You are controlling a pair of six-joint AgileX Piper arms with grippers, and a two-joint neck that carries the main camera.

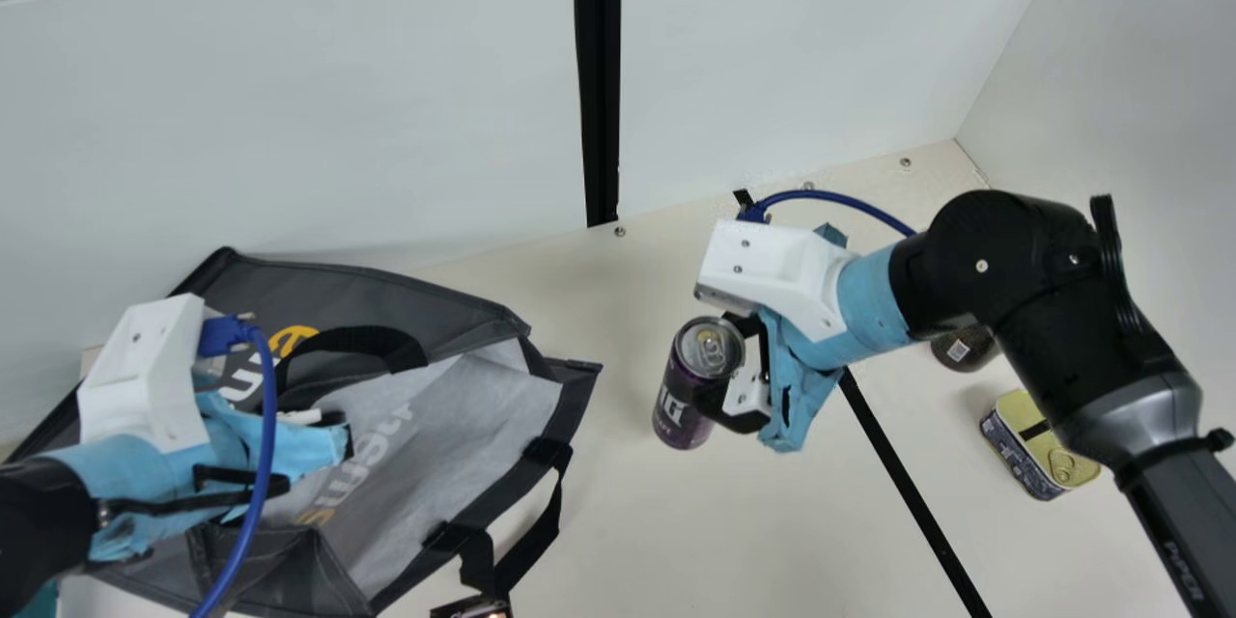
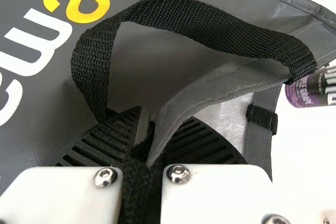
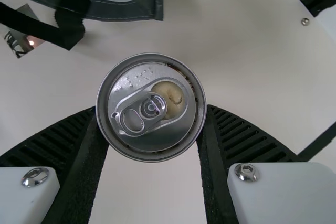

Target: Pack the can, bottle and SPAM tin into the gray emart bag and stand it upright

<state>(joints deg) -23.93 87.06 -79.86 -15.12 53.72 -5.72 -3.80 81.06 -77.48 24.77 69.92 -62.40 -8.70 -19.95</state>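
Can [image 1: 688,381], purple metal, ring-pull top [image 3: 168,132]: held by the right gripper [image 3: 151,116], fingers closed against both sides, apart from the gray emart bag [image 1: 362,288]. Presumably light, slick, dentable; best taken gently mid-wall. Bag seemingly limp; left gripper [image 2: 152,129] pinches its edge. Markings: pale lettering [image 1: 669,407] on can; yellow-and-white print [image 2: 54,39] on bag.
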